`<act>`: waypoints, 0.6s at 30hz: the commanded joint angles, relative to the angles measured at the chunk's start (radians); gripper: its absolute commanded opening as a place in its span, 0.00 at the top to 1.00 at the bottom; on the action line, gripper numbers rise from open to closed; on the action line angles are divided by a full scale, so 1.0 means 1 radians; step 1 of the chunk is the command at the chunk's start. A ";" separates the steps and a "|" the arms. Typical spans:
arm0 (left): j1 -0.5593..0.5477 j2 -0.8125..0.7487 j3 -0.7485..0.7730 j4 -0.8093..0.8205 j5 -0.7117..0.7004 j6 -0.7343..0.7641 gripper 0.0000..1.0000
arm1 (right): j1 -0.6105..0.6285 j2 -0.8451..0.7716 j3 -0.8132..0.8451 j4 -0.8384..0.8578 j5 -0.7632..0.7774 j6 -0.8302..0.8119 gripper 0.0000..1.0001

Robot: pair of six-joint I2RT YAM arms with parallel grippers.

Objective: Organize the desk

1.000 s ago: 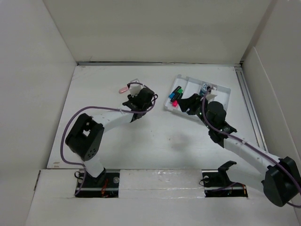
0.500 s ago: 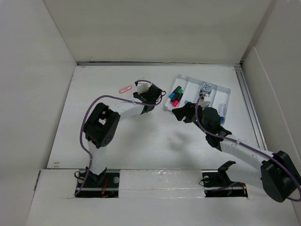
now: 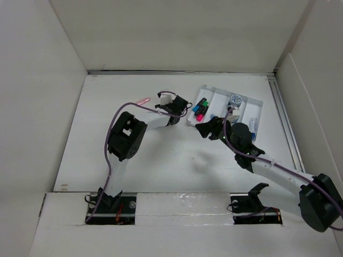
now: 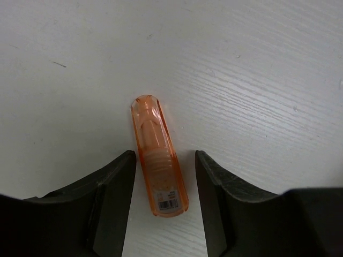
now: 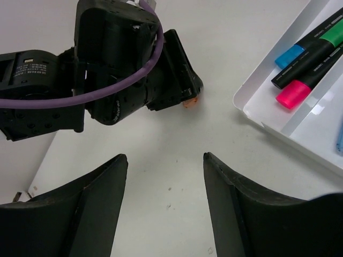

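Observation:
The desk [image 3: 177, 155] is a wide white tabletop. An orange translucent tube [image 4: 155, 155] lies flat on it, hidden from above. My left gripper [image 4: 164, 155] is open, and the tube's near end sits between its fingers with a small gap on each side. From above, the left gripper [image 3: 159, 100] reaches right over the tube. My right gripper [image 5: 164, 158] is open over bare desk with nothing between its fingers. In the top view the right gripper [image 3: 206, 128] hangs just left of the tray's near corner.
A white compartment tray [image 3: 258, 110] stands at the back right, holding blue, green and pink markers [image 3: 199, 107] and a grey round thing [image 3: 234, 99]. The tray's edge [image 5: 268, 115] and markers [image 5: 308, 64] show in the right wrist view. White walls surround the desk.
The left arm has swung its elbow up and right, and its gripper now straddles the tube's end. The right gripper has drawn back from the tray toward the left.

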 commanded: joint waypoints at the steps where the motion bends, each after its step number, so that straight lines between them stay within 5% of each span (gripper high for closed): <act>1: 0.024 0.000 0.012 -0.020 0.030 -0.013 0.56 | 0.009 -0.023 0.032 0.018 0.017 -0.012 0.36; 2: 0.034 0.002 0.012 -0.021 0.037 -0.017 0.58 | 0.009 -0.021 0.031 0.018 0.018 -0.012 0.36; 7: 0.034 -0.009 -0.014 -0.003 0.063 -0.005 0.97 | 0.009 -0.020 0.032 0.009 0.051 -0.015 0.36; 18: -0.016 -0.236 -0.097 0.166 0.217 0.144 1.00 | -0.004 0.009 0.025 0.006 0.100 0.017 0.38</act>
